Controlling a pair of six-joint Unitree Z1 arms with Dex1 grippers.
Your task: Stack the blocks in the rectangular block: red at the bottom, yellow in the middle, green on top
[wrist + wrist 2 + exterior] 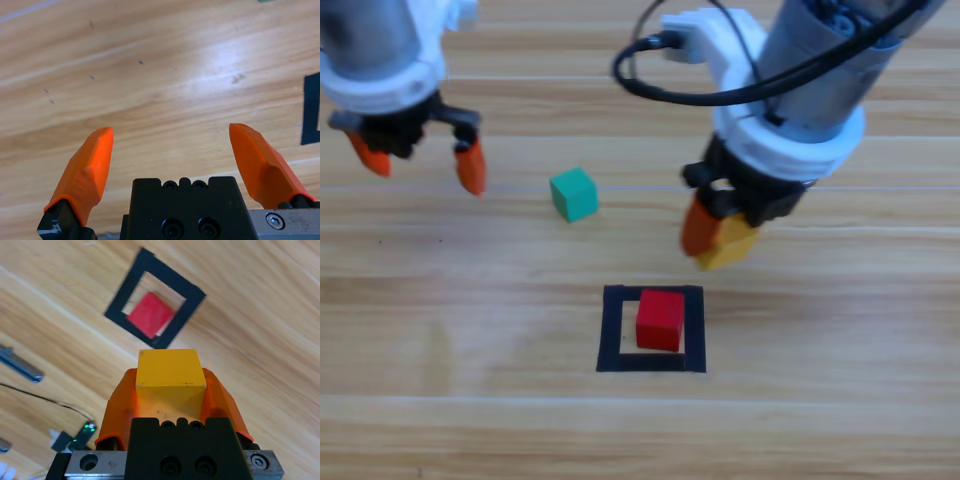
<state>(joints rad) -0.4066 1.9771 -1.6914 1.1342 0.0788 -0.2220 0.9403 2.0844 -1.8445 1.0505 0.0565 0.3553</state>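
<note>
Wood-plank table (440, 400), pale grain w/ glare. Right gripper (720, 235) clamped on yellow cube (728, 245), held above table just beyond black tape rectangle (610, 330); red cube (660, 320) sits inside it. Green cube (574, 194) lies apart. Left gripper (420, 165) spread wide, holding nothing, at upper left.

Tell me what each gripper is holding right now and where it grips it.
The right gripper holds the yellow cube, its fingers clamped on two opposite side faces. The left gripper is open and holds nothing.
</note>
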